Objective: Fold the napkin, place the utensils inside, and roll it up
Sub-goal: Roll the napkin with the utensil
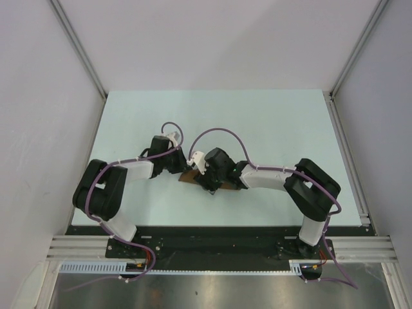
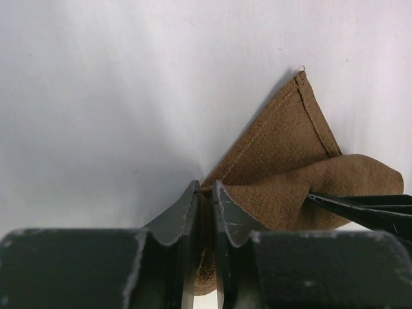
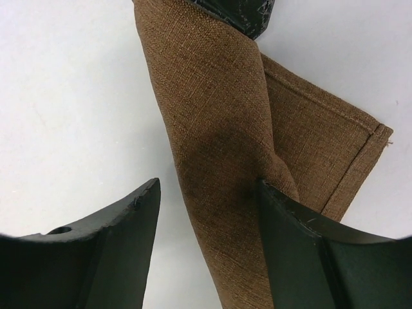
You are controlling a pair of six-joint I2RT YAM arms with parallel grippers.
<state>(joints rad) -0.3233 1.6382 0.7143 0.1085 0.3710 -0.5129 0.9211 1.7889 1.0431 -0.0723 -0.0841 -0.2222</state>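
Napkin (image 3: 219, 148): long axis runs between the wide-apart right gripper (image 3: 207, 187) jaws; left gripper (image 2: 206, 187) pinches its far end.

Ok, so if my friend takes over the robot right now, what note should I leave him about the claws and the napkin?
Left claw: shut, pinching a fold of the napkin.
Right claw: open, straddling the napkin's folded-over bulge, not clamping it.
Napkin: bunched on the table between both claws, one hemmed corner sticking out.
Utensils: not visible in any view.
Done: napkin looks partly folded.
Left: finish rolling it up.
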